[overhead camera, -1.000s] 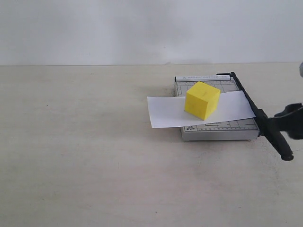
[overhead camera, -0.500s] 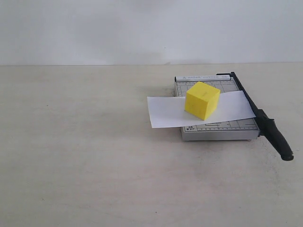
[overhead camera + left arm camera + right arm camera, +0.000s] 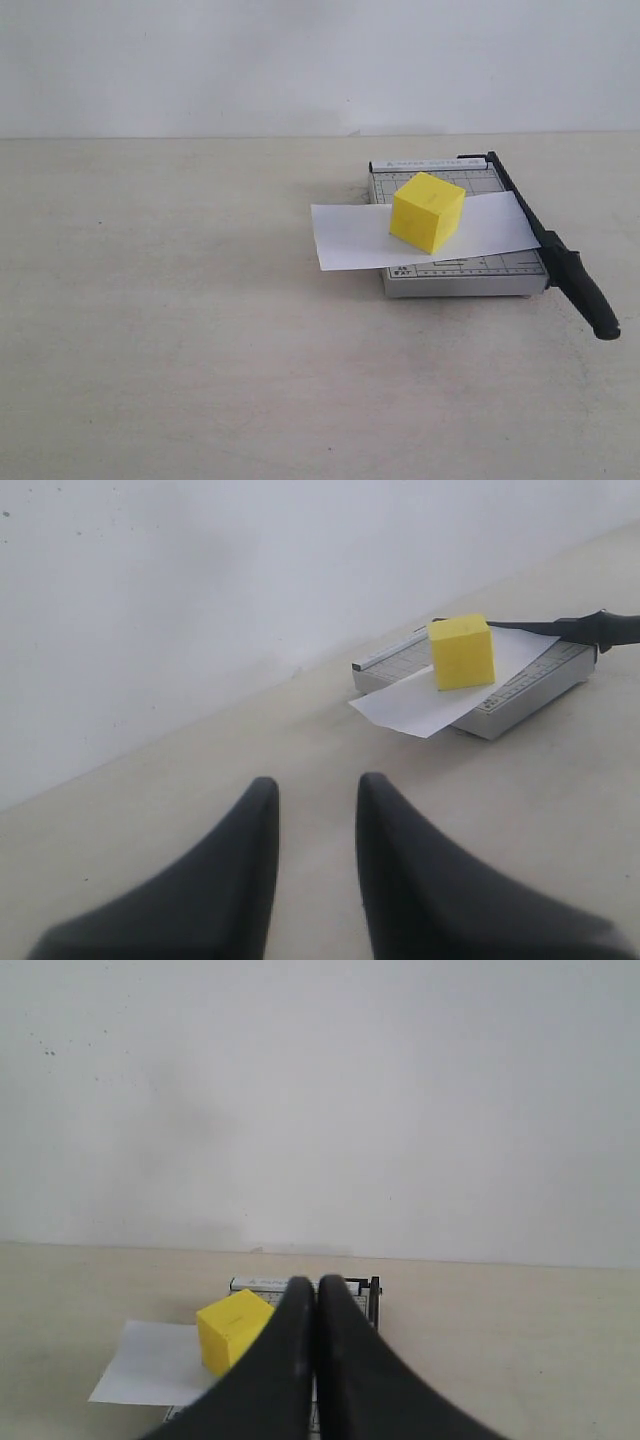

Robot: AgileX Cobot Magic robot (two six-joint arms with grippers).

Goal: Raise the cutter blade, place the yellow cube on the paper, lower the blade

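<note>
The yellow cube [image 3: 427,211] rests on the white paper [image 3: 350,236], which lies across the grey cutter base [image 3: 460,272]. Along the base's right edge the black cutter blade [image 3: 560,262] lies flat, its thick handle sticking out toward the front. Neither arm shows in the exterior view. In the left wrist view my left gripper [image 3: 315,788] stands open with nothing between its fingers, well away from the cube [image 3: 461,651] and blade handle [image 3: 605,628]. In the right wrist view my right gripper [image 3: 317,1285] is shut on nothing, back from the cube [image 3: 232,1329] and paper [image 3: 148,1365].
The cutter stands on a pale tabletop [image 3: 180,330] with a white wall [image 3: 300,60] behind it. Bare table stretches to the left and front of the cutter.
One second ago my right gripper stood at the blade's handle at the right edge of the exterior view. It has since pulled out of that view and shut.
</note>
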